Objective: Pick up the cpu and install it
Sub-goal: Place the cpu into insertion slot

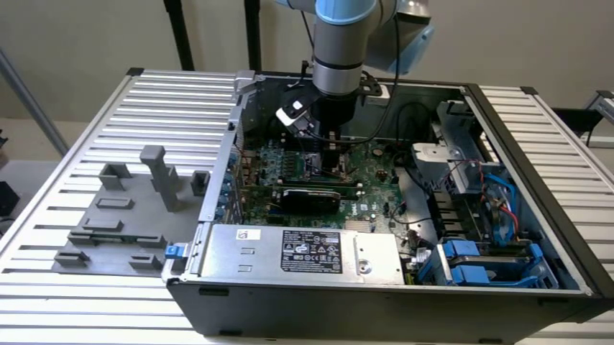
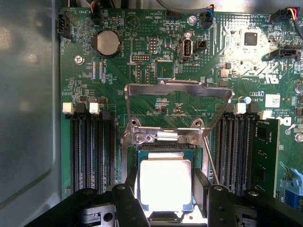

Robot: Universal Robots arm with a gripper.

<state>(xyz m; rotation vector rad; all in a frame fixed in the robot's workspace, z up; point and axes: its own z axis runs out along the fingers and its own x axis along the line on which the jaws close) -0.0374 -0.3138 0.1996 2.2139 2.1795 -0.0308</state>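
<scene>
The computer case [image 1: 537,136] is lying open on the slatted table [image 1: 172,90] and is taking up most of it toward the exterior view's right edge. The grey plastic blocks [image 1: 161,176] are standing on the table near its edge at the exterior view's left, well apart from the arm. The arm is reaching down into the case from above. The gripper [image 1: 324,140] is hanging low over the green board [image 1: 374,198], toward the far wall of the case, while the silver power supply [image 1: 298,248] is sitting along the near wall. In the wrist view the gripper [image 2: 165,196] is pinching the cpu [image 2: 164,179]: the two black fingers [image 2: 129,201] are pressing against two opposite sides of it, and its pale metal top is facing the camera. The cpu is lying right over the socket [image 2: 161,150] in the middle of the board, between the two groups of memory slots [image 2: 92,151]. I cannot tell if it is already sitting in the socket or is just above it. The metal lid frame [image 2: 177,92] of the socket is standing open just beside the cpu, and a round battery [image 2: 108,42] is sitting near a corner of the board.
</scene>
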